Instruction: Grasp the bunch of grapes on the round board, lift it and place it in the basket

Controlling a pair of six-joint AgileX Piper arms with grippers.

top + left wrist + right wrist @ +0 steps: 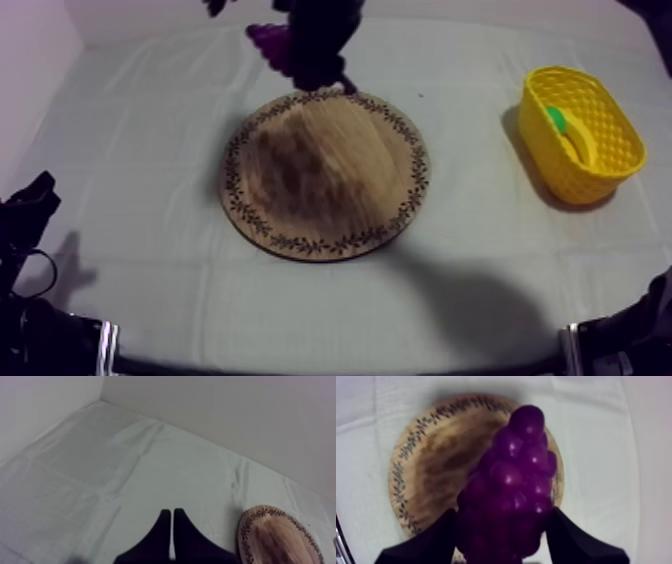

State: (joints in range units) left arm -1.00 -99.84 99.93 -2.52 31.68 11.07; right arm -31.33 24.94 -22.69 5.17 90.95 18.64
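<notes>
The bunch of grapes (516, 476) is being clasped between the two black fingers of the right gripper (503, 526), which is being held over the round wooden board (431, 461). From above, the grapes (268, 42) are being carried beside the dark arm, at the board's (325, 175) far patterned rim. The left gripper (172, 512) is being held over the cloth with its fingers pressed together as a narrow wedge, nothing between them.

The table is being covered by a creased grey-white cloth (150, 110), and it is being closed in by pale walls (225, 411) at the back and at one side. The yellow basket (560, 170) is being stood at the right, well apart from the board.

The bunch is being shown as deep purple, glossy round berries, tapering to a single berry at the end away from the fingers.
</notes>
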